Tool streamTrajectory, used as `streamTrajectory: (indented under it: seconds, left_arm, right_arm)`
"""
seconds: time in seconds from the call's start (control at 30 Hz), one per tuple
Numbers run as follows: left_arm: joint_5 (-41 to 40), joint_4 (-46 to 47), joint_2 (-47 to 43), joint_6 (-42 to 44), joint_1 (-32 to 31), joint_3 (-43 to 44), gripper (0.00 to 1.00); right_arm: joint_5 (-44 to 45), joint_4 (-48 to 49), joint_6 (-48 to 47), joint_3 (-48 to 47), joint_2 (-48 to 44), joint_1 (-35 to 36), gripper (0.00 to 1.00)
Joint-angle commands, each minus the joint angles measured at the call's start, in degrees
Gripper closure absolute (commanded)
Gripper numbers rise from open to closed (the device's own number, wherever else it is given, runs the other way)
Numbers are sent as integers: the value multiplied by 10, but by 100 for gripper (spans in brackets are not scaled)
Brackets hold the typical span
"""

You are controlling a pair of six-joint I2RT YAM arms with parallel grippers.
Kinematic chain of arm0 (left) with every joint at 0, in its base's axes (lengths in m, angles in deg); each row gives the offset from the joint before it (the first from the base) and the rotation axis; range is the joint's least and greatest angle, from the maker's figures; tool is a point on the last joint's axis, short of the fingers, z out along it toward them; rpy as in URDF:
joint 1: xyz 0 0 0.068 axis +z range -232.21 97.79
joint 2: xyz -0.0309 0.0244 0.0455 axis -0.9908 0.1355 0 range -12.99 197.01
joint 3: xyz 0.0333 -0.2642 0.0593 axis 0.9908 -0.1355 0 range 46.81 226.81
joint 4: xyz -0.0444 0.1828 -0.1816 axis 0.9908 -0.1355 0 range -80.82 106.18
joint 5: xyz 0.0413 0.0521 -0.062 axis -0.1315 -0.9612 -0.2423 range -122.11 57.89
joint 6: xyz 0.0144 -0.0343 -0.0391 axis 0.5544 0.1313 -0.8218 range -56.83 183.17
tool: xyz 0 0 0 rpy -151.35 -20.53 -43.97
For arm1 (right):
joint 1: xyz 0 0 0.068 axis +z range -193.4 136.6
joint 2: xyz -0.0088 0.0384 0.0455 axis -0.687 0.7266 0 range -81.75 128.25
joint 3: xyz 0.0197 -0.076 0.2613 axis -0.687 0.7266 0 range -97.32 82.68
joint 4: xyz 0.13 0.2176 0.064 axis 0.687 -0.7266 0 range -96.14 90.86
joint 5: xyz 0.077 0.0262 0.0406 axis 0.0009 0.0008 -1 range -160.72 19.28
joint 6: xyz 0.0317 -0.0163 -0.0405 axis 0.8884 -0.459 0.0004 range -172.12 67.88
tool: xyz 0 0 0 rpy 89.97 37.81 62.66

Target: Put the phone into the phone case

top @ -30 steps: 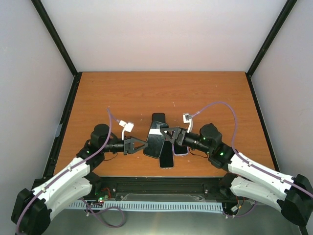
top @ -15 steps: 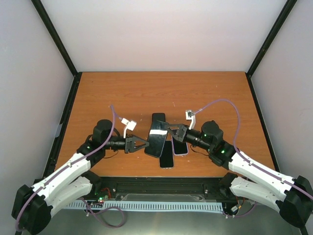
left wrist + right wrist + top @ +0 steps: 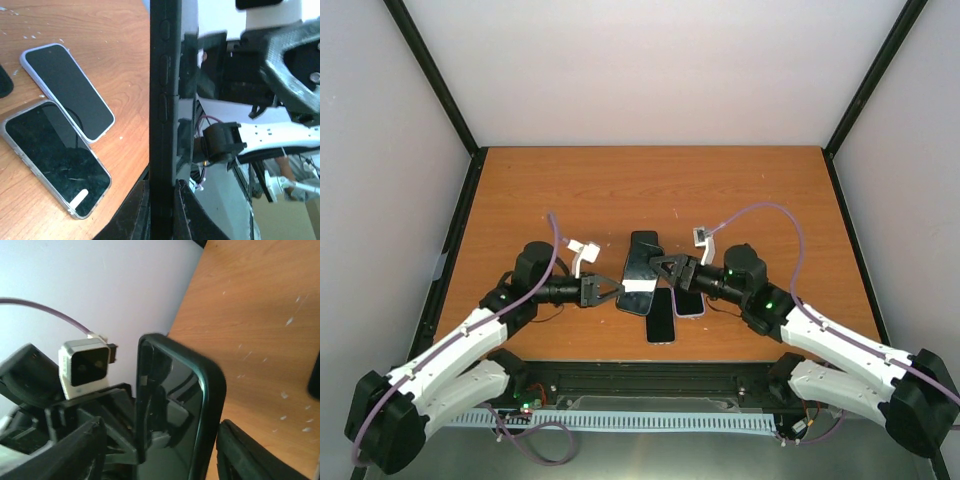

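You're in a robotics lab test cell. 2 arms (image 3: 460, 350) sit bolted to a wooden table (image 3: 650, 190), boxed in by plain white walls (image 3: 650, 70) and black frame posts (image 3: 432, 78).

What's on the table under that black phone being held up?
Two phones lie flat, screens up: a lavender-edged phone and a silver-edged phone. From above, their far ends are covered.

A black glossy-faced phone (image 3: 162, 100) is standing edge-on up the middle of the frame, its matte side with three buttons facing the camera. The left gripper (image 3: 162, 200) is pinching its lower end between two black fingers (image 3: 141, 212). To the left, a lavender-rimmed black-screened phone (image 3: 67, 92) and a clear-cased black-screened phone (image 3: 55, 157) are lying face up, edges meeting, on the orange-brown wooden table (image 3: 100, 30).
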State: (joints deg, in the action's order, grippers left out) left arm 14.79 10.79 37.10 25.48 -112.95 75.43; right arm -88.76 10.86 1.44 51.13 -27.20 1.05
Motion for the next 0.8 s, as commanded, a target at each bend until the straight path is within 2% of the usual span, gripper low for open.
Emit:
streamTrajectory:
  seconds: [0.0, 0.03, 0.13, 0.3, 0.37, 0.4, 0.47, 0.57, 0.6, 0.77]
  left_arm:
    - [-56, 120, -22, -100, 3, -19, 100]
    - [-64, 144, -24, -120, 3, -28, 100]
    - [-80, 213, -23, -174, 4, -53, 100]
    - [-92, 276, -9, -212, 4, -72, 100]
    - [-95, 277, -6, -211, 3, -73, 100]
    - [-96, 277, -5, -211, 3, -73, 100]
    - [-101, 268, -2, -204, 3, -73, 100]
    - [-136, 202, 5, -174, 3, -58, 100]
    - [-145, 187, 7, -164, 4, -55, 100]
    - [-161, 146, 14, -146, 3, -43, 100]
  right_arm:
    - [-62, 78, 38, 39, 6, 6, 35]
    - [-70, 98, 50, 50, 13, 6, 31]
    - [-88, 152, 79, 79, 34, 10, 26]
    - [-99, 207, 102, 89, 72, 33, 29]
    - [-101, 231, 115, 94, 82, 36, 36]
    - [-102, 249, 122, 97, 87, 36, 43]
    - [-101, 267, 133, 103, 93, 36, 62]
    - [-89, 275, 144, 109, 92, 36, 93]
    - [-83, 275, 146, 112, 89, 36, 97]
    - [-69, 261, 155, 113, 91, 36, 97]
